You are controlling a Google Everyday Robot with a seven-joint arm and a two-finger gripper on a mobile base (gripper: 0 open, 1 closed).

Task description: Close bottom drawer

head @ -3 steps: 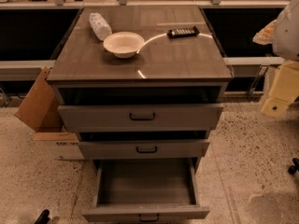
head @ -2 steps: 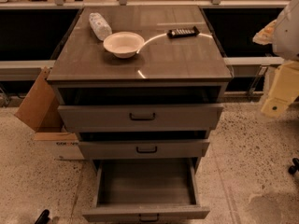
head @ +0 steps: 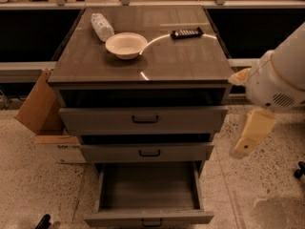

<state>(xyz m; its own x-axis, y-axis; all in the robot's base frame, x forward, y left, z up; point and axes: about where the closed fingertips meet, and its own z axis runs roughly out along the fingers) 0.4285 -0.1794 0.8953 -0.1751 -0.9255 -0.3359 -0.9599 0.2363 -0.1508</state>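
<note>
The grey cabinet [head: 143, 66] stands in the middle of the camera view with three drawers. The bottom drawer [head: 148, 218] is pulled far out; its plain grey inside [head: 148, 185] is empty, and its small black handle [head: 151, 222] sits at the frame's lower edge. The middle drawer [head: 147, 152] and the top drawer [head: 143, 119] stand slightly out. My gripper [head: 241, 148] hangs on the white arm [head: 279, 75] to the right of the cabinet, level with the middle drawer, apart from the cabinet and well above the bottom drawer's front.
A white bowl [head: 126, 44], a lying plastic bottle [head: 102, 26] and a black remote [head: 187, 33] rest on the cabinet top. An open cardboard box [head: 43, 118] stands at the cabinet's left. A black wheel [head: 299, 170] shows at the right edge. The floor is speckled.
My arm with the gripper has moved left and down, closer to the cabinet's right side. The drawers have not moved.
</note>
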